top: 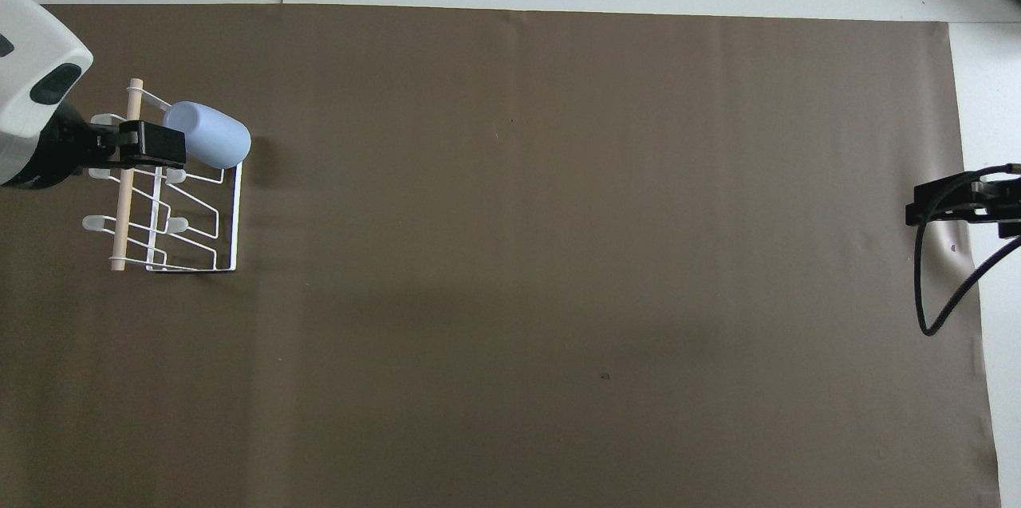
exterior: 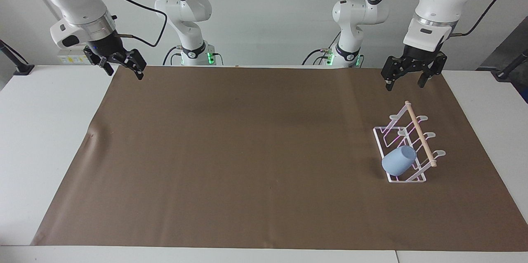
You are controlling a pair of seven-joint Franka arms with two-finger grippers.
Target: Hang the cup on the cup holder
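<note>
You have one cup (exterior: 398, 161) and one rack (exterior: 406, 147) on the brown mat (exterior: 247, 151), both toward the left arm's end of the table. The cup sits tilted on a prong at the end of the rack farthest from the robots, base facing up and toward the wooden bar (exterior: 420, 133), mouth pointing toward the middle of the mat. In the overhead view the cup (top: 207, 135) lies beside the bar (top: 124, 197), at the rack's (top: 191, 221) farther end.

Your left gripper (exterior: 409, 77) is up in the air above the rack, well apart from the cup. Its jaws are spread wide and hold nothing. In the overhead view the left gripper (top: 120, 151) appears to overlap the rack beside the cup, but the facing view shows it raised clear of both.

Your right gripper (exterior: 121, 66) waits over the middle of the mat's edge at the right arm's end, well apart from everything; its jaws look parted and empty. In the overhead view the right gripper (top: 957, 201) shows only as a dark tip at the mat's edge.

Count the rack's rounded prong tips and you see three on each side of the bar, six in all, with the cup covering one. There are two arms and two grippers.
</note>
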